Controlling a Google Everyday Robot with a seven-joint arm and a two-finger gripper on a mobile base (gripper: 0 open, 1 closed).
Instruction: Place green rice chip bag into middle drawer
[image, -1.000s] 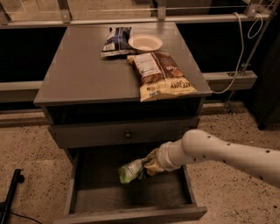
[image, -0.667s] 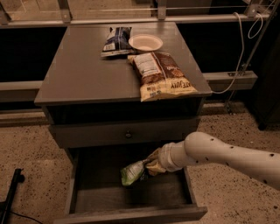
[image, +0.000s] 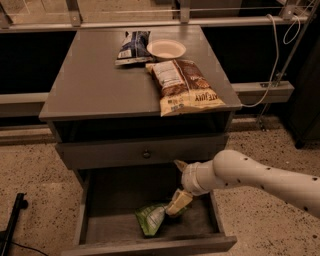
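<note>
The green rice chip bag (image: 151, 218) lies on the wood-grain floor of the pulled-out middle drawer (image: 150, 245), near the middle front. My gripper (image: 175, 190) reaches into the drawer from the right on a white arm. Its fingers stand apart. The lower yellowish finger (image: 178, 202) rests against the bag's right edge, and the upper fingertip (image: 179, 164) points up by the drawer front above.
On the cabinet top (image: 90, 85) lie a big brown-and-yellow chip bag (image: 184, 86), a dark blue-white bag (image: 132, 47) and a white bowl (image: 166, 49). A shut drawer front with a round knob (image: 146, 154) sits above the open drawer. A cable (image: 272, 60) hangs at the right.
The bag has dropped from the gripper onto the drawer floor and lies flatter and lower. The fingers have spread apart. The arm has barely moved.
</note>
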